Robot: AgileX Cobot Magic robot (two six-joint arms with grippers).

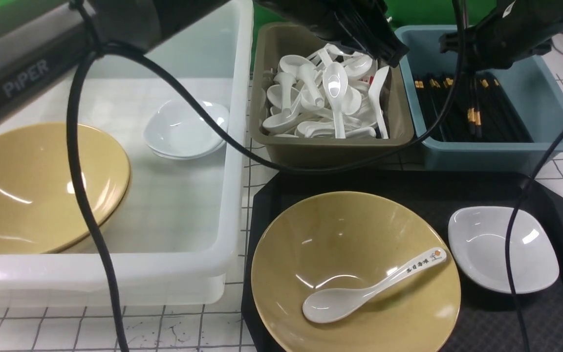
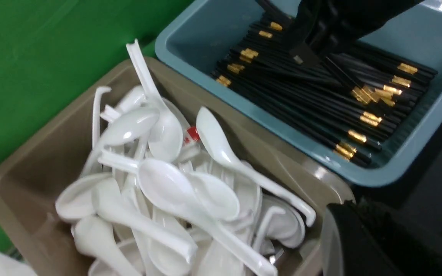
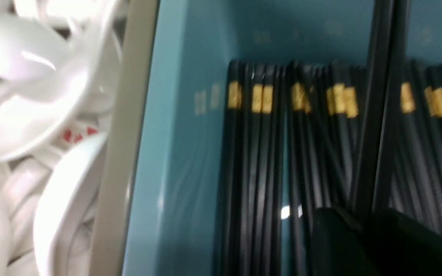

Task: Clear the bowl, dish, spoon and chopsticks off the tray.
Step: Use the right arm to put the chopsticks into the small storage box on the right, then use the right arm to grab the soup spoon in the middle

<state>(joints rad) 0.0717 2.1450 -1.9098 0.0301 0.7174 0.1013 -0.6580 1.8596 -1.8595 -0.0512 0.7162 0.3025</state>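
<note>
The wide, shallow mustard-yellow bowl (image 1: pixel 340 230) sits on the black textured plastic tray (image 1: pixel 496 322), nearest and below both grippers, with the printed white ceramic spoon (image 1: pixel 374 288) inside. The small glossy white dish (image 1: pixel 504 249) rests beside the bowl on the tray. Farther off, the black left gripper (image 1: pixel 396 51), pressed together, hangs over the olive bin (image 1: pixel 335 151) of spoons. The black right gripper (image 1: pixel 465 54) pinches the gold-banded black chopsticks (image 1: pixel 474 110) above the blue bin (image 1: pixel 501 156).

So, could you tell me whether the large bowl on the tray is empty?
No, it isn't: a spoon with a printed handle lies inside the bowl, its handle end resting near the rim.
</note>
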